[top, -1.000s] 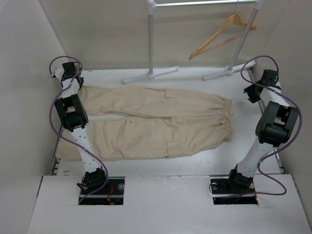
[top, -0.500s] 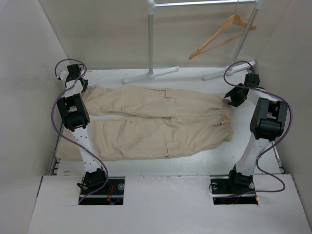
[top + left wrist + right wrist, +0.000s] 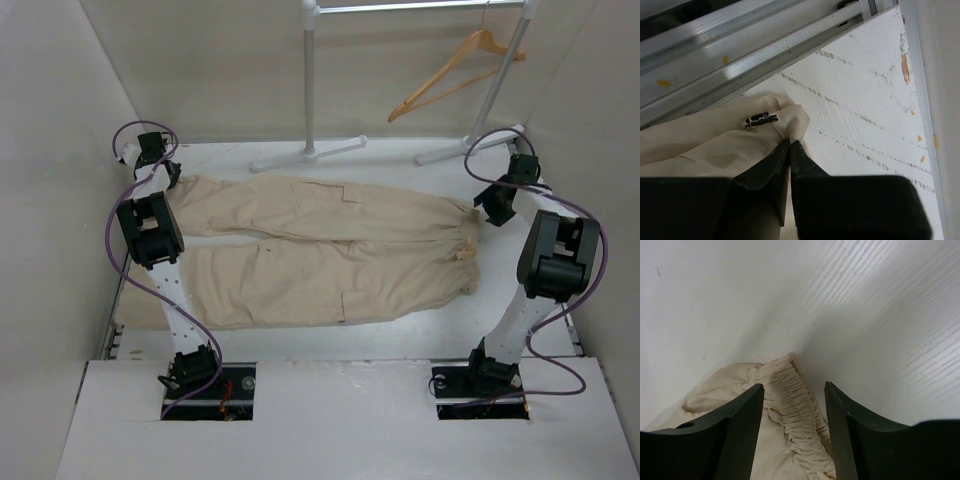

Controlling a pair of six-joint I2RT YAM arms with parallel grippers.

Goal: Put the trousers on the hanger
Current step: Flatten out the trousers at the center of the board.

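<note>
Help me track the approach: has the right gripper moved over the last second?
Yes. Judged against the rack's right foot, the right gripper has moved left, in toward the waistband of the trousers.

Plain off-white walls [image 3: 220, 70] close in the white worktop [image 3: 420, 325] on its left, far and right sides. A white metal rack [image 3: 310, 90] stands at the far edge, feet on the worktop. The light is soft and even.

Right tool [image 3: 794, 390] wider, at trousers [image 3: 320, 250] waist.
</note>
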